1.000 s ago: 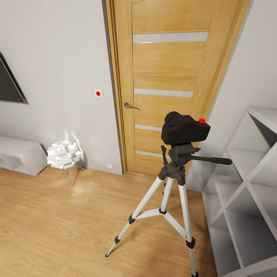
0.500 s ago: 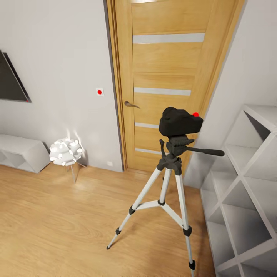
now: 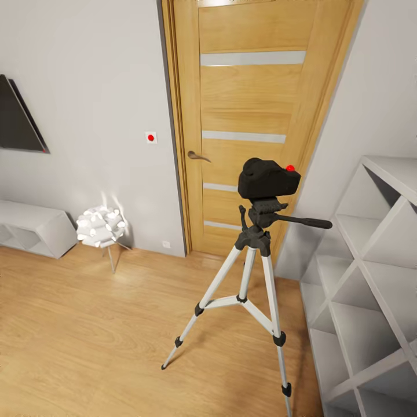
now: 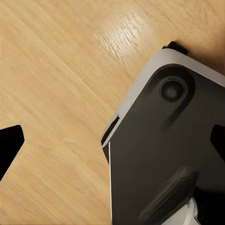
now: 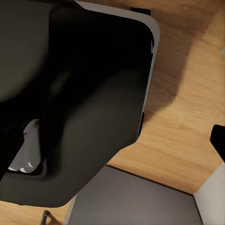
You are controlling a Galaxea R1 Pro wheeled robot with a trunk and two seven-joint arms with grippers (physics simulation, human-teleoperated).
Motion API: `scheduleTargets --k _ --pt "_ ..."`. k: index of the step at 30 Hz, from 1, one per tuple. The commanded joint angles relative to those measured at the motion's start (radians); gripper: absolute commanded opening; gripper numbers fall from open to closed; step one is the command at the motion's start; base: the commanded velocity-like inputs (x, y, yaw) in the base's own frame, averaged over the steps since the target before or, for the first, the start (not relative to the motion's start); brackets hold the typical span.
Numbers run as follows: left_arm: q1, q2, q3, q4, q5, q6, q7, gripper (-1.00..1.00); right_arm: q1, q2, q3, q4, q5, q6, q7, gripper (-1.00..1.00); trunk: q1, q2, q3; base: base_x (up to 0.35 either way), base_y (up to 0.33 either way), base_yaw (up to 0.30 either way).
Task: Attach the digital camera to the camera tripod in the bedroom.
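Sitting atop silver-legged camera tripod (image 3: 249, 278), chunky black digital camera (image 3: 268, 179), red dot

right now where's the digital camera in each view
Head view: the digital camera sits atop the camera tripod, right of centre, before the oak door.
Left wrist view: not in it.
Right wrist view: not in it.
Shared landmark: the light wood plank floor.

Cut off at the edges
The wall screen (image 3: 17, 119) and white shelving (image 3: 370, 278) run past the head view's edges.
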Motion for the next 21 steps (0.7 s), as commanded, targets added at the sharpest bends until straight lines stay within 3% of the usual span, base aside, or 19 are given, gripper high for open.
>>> scheduleTargets --k 1,21 --pt "0.0 0.0 -0.008 -0.001 0.008 -0.002 0.004 1.0 -0.001 0.0 -0.008 0.0 0.009 -0.001 0.005 1.0 0.0 -0.002 -0.002 -0.03 0.0 0.0" --pt "0.0 0.0 -0.007 0.0 0.011 -0.002 0.004 1.0 -0.001 0.011 -0.017 -0.001 0.003 -0.019 0.004 1.0 0.0 -0.002 -0.001 -0.005 0.0 0.0"
